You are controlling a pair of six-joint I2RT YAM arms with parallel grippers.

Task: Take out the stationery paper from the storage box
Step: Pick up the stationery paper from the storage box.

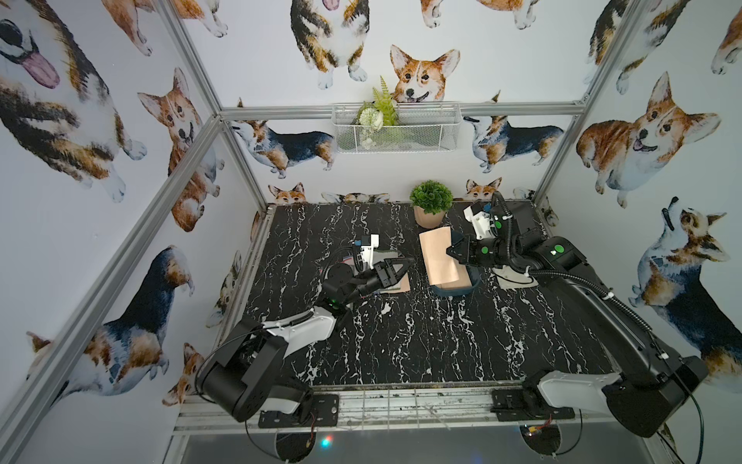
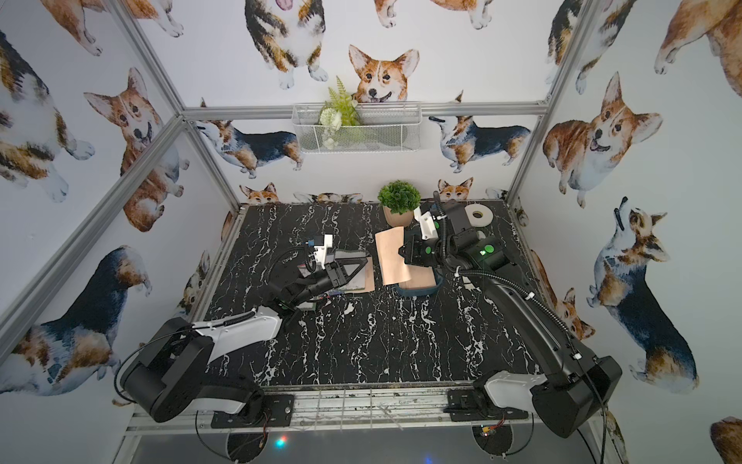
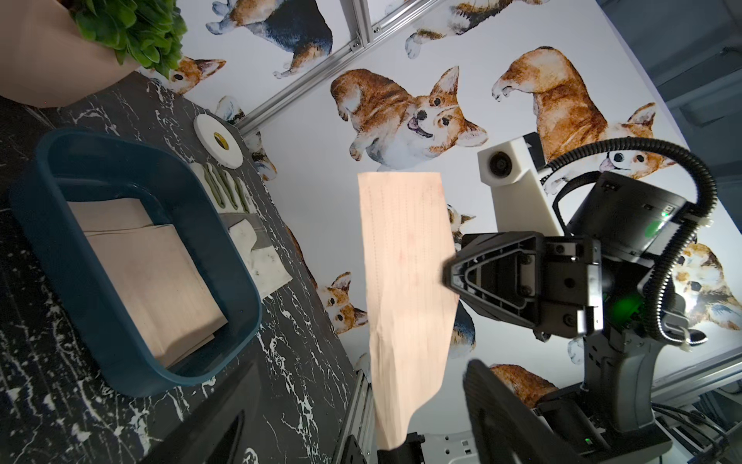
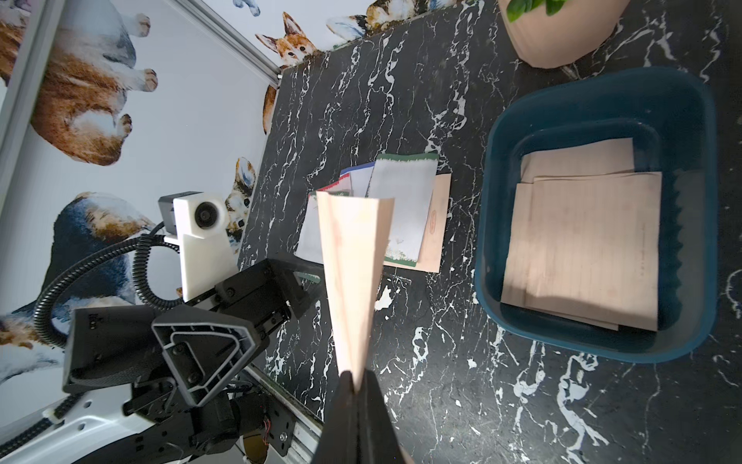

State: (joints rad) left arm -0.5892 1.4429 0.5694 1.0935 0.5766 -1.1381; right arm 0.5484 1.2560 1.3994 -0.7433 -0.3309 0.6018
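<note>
Sheets of stationery paper [image 4: 594,241] lay in three spots. One peach-tan held sheet [image 1: 439,257] hung in the air, pinched at the middle of one long edge by the right gripper [image 4: 355,385], jaws shut tight on it w/ no gap showing. More peach-tan sheets lay flat & slightly fanned inside the storage box [image 4: 488,225], a dark teal tub w/ rounded corners. A pile [image 4: 401,209] sat on the black marble table [image 1: 401,341], near the box on its left-arm side but apart from it: white sheets w/ green, red & blue borders over a peach one. The left gripper [image 1: 397,275] hovered well above that pile, jaws spread wide, nothing btw them.

Both top views gave the held sheet as a broad, near-flat rectangle overlapping the box's left-arm side. The right wrist view, looking along it, showed a narrow wedge bent into a shallow V, widening away from the jaws. The left wrist view showed it clear of the table, w/ faint ruled lines & one end crumpled. The pile's coloured borders read only in the right wrist view, since in the top views the left gripper covered most of it. A white tape roll [image 2: 478,215] at the table's back showed in a top view & the left wrist view. A white-and-grey glove [image 3: 257,249] beside the box was clearest in the left wrist view
</note>
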